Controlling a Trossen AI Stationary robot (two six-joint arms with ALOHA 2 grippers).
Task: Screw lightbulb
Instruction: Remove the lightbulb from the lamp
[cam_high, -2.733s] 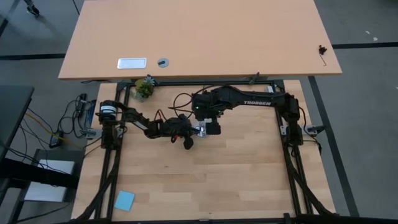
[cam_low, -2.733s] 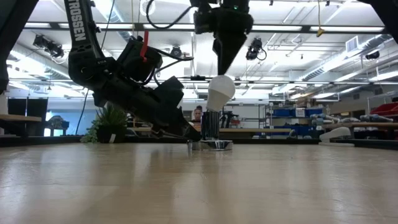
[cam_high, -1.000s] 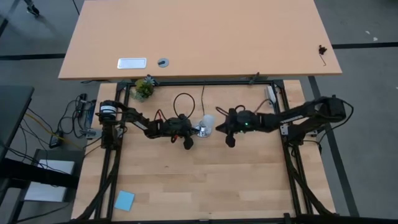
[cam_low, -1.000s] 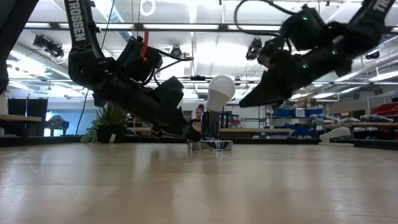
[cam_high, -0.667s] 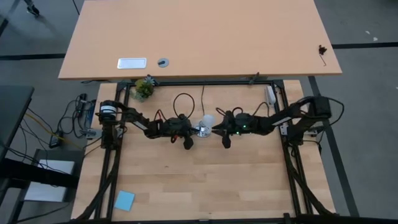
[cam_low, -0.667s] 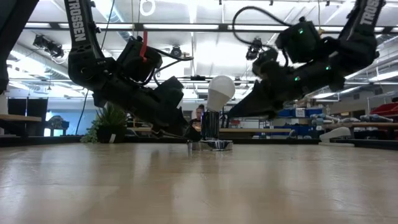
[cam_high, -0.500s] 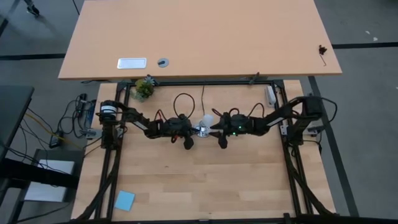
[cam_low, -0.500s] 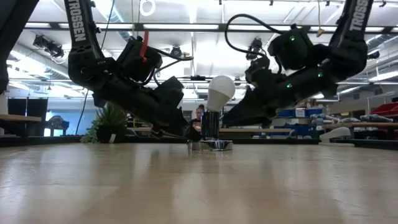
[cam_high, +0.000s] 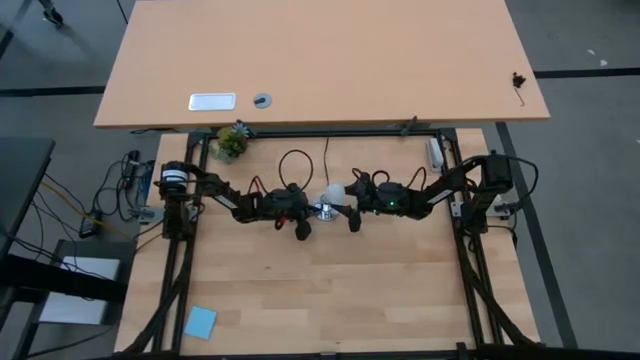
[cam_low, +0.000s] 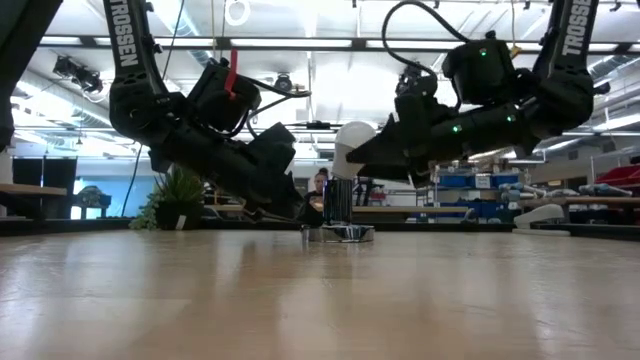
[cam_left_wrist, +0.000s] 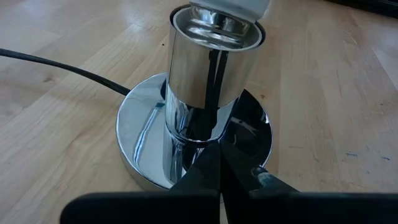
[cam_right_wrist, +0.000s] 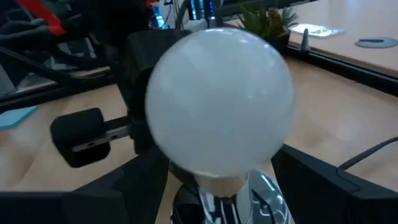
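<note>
The white lightbulb (cam_right_wrist: 217, 99) stands base-down in the chrome socket column (cam_left_wrist: 208, 68), which rises from a round chrome disc (cam_left_wrist: 140, 146) on the wooden table. My left gripper (cam_left_wrist: 217, 158) is shut and reaches in from the table's left, its tips down at the disc (cam_low: 338, 234). My right gripper (cam_high: 347, 203) comes in nearly level from the table's right and is open. Its fingers (cam_right_wrist: 323, 180) stand on either side of the lightbulb (cam_low: 350, 138), low on the globe; I see a gap on each side. My left gripper presses its shut fingertips (cam_left_wrist: 214, 163) onto the disc's top face (cam_left_wrist: 239, 134), right beside the foot of the column. The fingers slant down from the table's left. The disc lies flat on the table.
A black cord (cam_high: 290, 160) loops from the socket toward the far edge. A small potted plant (cam_high: 232, 142) stands at the far left corner and a blue pad (cam_high: 200, 322) lies near the front left. The near half of the table holds nothing else.
My right gripper has moved toward the table's left and down to the lightbulb, tipping from a downward slant to nearly level, and has closed a little, so its fingers now flank the globe. The lightbulb, the socket and my left gripper have stayed put.
</note>
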